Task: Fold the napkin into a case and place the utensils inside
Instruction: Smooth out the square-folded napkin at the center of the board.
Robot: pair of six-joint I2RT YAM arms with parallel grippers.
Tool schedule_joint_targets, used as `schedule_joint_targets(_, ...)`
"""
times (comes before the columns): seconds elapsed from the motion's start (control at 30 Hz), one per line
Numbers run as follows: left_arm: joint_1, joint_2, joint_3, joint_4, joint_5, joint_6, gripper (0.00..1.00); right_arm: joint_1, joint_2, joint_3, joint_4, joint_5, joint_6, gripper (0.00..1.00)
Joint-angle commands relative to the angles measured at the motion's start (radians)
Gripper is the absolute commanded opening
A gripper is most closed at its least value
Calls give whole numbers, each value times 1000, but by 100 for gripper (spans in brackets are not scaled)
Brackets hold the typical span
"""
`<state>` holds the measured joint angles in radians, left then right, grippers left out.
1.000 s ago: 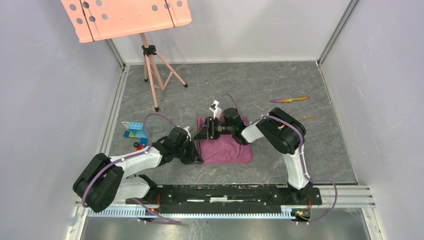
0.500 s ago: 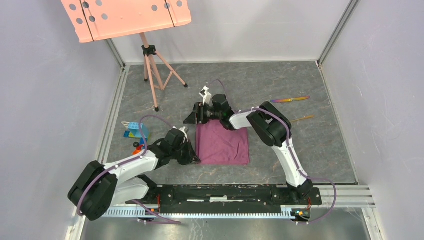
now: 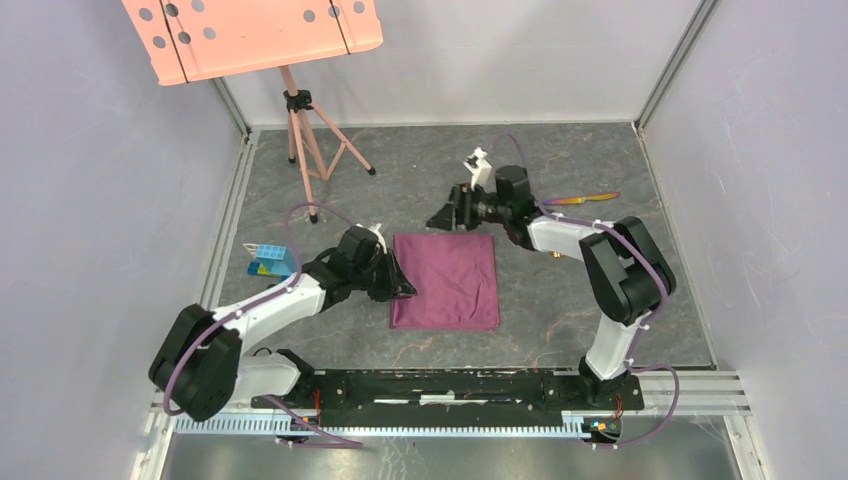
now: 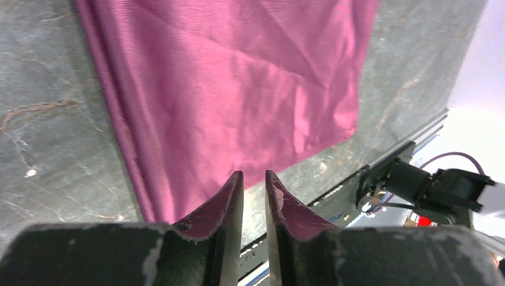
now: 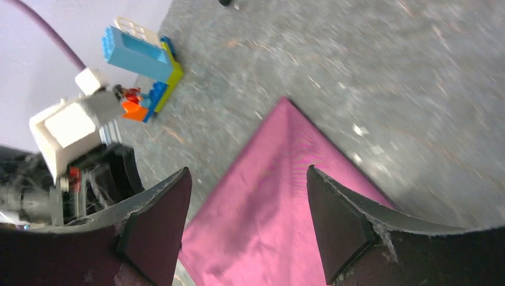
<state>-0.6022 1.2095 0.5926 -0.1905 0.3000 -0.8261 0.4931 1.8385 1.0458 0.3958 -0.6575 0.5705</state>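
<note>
Plum napkin now flat | right claw withdrawn, agape

Two arms of white links, black joints and looping purple cables.

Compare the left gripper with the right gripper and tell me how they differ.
Opening: the left gripper has its jaws only a narrow slit apart, while the right gripper stands wide open.
Place: the left gripper sits at the left edge of the napkin, while the right gripper is off the cloth, beyond its far edge.
Shared: both are empty, with no cloth between the jaws.
</note>
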Motion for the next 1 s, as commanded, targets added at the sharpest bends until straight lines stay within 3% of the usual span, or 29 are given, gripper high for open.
schedule_joint_targets(0.0,32,84,-18,58,29,15,26,-65,-15,-156,38,-76,-58,77)
schedule_joint_targets(0.23,66,89,-148,52,-11,67,25,-112,68,-197,38,-82,-137,75)
schedule_joint_targets(0.37,69,31,-199,12,-36,73,24,-112,28,-151,-150,13,-250,75)
schedule_joint_targets(0.57,70,-154,-182,-63,87,31,30,-109,-164,-170,-336,-14,-290,74)
schedule_joint_targets(0.7,71,-248,-123,-199,25,53,41,-109,-331,-267,-450,58,-305,75)
schedule_joint_targets(0.83,79,-206,-130,-194,17,70,54,-110,-446,-387,-518,88,-296,73)
schedule_joint_targets(0.97,85,-100,-143,-127,54,68,55,-130,-553,-455,-581,95,-280,68)
